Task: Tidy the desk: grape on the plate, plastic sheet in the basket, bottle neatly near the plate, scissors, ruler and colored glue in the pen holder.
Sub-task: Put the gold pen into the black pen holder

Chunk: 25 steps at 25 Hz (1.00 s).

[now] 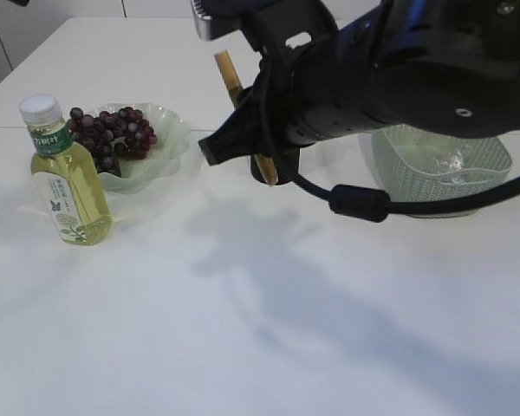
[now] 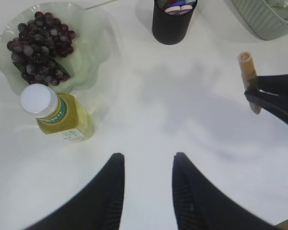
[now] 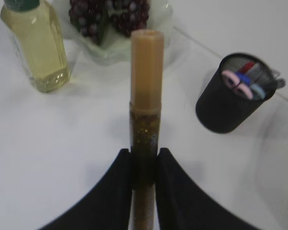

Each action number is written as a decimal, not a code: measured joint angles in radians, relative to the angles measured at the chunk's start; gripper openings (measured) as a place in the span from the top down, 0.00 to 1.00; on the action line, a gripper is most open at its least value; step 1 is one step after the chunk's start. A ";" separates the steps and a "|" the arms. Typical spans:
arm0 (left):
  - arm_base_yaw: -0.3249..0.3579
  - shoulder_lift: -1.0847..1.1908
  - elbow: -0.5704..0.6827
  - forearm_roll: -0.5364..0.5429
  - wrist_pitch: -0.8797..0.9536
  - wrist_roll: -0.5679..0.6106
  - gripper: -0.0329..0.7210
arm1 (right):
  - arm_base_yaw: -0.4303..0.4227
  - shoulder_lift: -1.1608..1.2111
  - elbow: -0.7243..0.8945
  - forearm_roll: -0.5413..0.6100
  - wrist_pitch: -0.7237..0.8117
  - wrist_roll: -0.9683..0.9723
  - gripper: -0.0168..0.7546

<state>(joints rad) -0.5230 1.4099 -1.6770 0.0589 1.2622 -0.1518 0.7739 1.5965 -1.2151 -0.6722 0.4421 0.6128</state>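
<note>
Bare table (image 2: 182, 110) btwn bottle (image 2: 62, 115) & pen holder (image 2: 173, 24), plate (image 2: 93, 57) blocks left, basket (image 2: 264, 21) right

Black arms, curved fingers (image 2: 105, 191), black cable (image 1: 433, 206)

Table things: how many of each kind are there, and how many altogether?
Bottle: 1
Bunch of grapes: 1
Plate: 1
Pen holder: 1
Basket: 1
Glue stick, held in the right gripper: 1
Total: 6
</note>
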 joint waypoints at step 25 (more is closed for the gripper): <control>0.000 0.025 0.002 0.004 0.000 0.000 0.63 | -0.275 0.129 -0.131 -1.116 -0.191 1.034 0.79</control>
<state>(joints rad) -0.5230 1.4344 -1.6753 0.0633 1.2622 -0.1518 0.4991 1.7251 -1.3457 -1.7878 0.2509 1.6470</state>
